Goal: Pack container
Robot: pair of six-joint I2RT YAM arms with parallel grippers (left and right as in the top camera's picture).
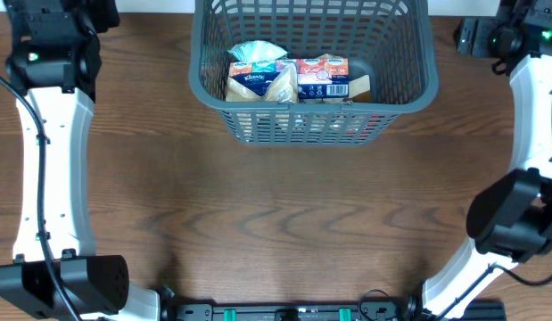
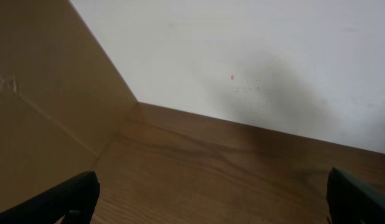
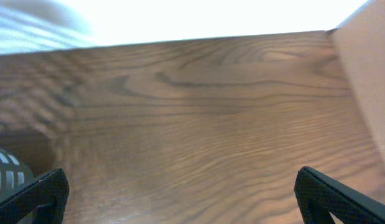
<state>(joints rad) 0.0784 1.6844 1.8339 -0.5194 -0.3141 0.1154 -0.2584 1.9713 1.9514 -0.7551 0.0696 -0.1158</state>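
- The tabletop [image 1: 276, 223] is brown wood, and no loose item shows on the part in view.
- The container [image 1: 258, 125] sits at 12 o'clock on it, between the two arms. Its far end is cut off by the picture edge, and its long axis seems to run from 9 to 3 o'clock.
- The left arm [image 1: 53, 152] reaches up the 9 o'clock side to about 10 o'clock, and the right arm [image 1: 534, 116] mirrors it toward 2 o'clock. So the container lies toward 3 o'clock from the left wrist and toward 9 o'clock from the right, with the right clearly nearer.
- The left hand [image 2: 216, 199] has its fingers spread fully wide with nothing between them, facing a pale wall [image 2: 242, 50]. The right hand [image 3: 189, 196] is equally wide and empty over bare wood.
- The packets [image 1: 289, 78] lie inside the container against its 6 o'clock side — any coming reach would, I judge, go inward from either flank.
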